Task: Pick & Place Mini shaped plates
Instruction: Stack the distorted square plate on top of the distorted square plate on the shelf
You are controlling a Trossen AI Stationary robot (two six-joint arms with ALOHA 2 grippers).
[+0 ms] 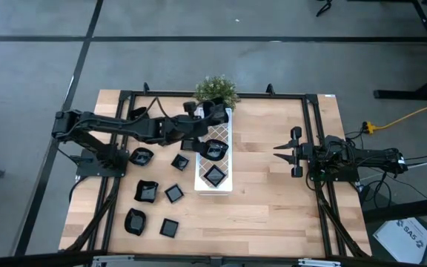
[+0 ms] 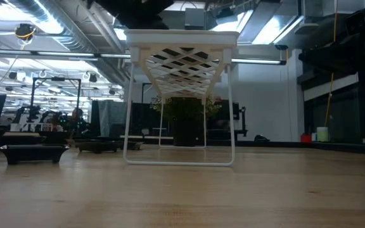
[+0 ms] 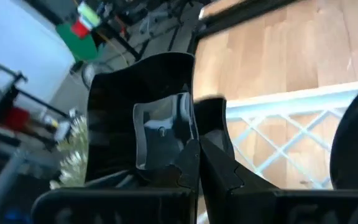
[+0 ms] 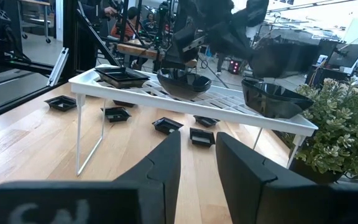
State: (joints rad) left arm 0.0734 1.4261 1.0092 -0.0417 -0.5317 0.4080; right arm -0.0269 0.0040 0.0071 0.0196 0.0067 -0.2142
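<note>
white tray [image 4: 185,99], two black plates [image 4: 182,81] on it; potted plant [image 4: 340,130] beside

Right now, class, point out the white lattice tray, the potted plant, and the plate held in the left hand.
White lattice tray [image 1: 222,148]: high view, bare lattice between plates.
Potted plant [image 1: 216,90]: high view, middle of the leaves.
Held plate [image 3: 114,118]: left wrist view, glossy inner wall.

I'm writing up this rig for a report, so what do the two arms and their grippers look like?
Both arms are dark, jointed and slim, mounted on black frame rails at the table's sides. The left gripper and right gripper each end in two black, angular, wedge-shaped fingers. Black cables trail behind the right arm, with a yellow cable running off across the floor nearby.
</note>
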